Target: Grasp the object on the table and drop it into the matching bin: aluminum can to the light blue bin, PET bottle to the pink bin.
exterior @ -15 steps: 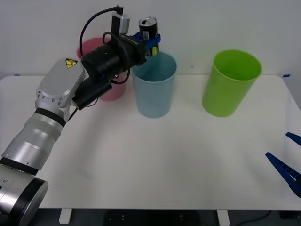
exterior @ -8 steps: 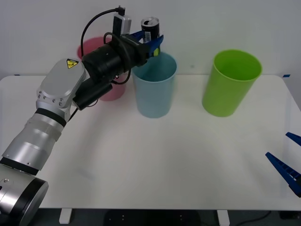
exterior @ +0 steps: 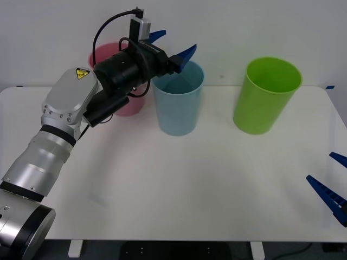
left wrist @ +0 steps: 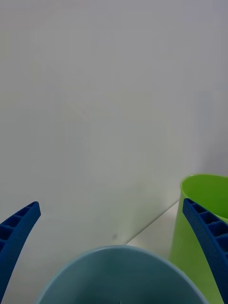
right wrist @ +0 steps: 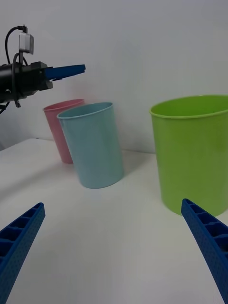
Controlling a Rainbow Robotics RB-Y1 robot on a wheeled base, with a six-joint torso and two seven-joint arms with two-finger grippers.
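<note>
Left gripper (exterior: 172, 44) spread wide and empty, above the blue bin (exterior: 178, 103).

Both blue fingers (exterior: 186, 52) splayed apart with nothing between them, poised just over the blue bin's near-left rim; the left wrist view looks forward at the wall, with the rim (left wrist: 124, 273) at the bottom of the frame. The can is not visible from where I stand; I cannot tell whether it lies inside the blue bin. Pink bin (exterior: 122, 92) stands just left of the blue bin, partly behind the arm. Green bin (exterior: 265, 95) is well to the blue bin's right. Right gripper (exterior: 332, 187) rests far right of the blue bin, near the table's (exterior: 179, 184) front edge, fingers (right wrist: 209, 242) wide apart, holding nothing.
</note>
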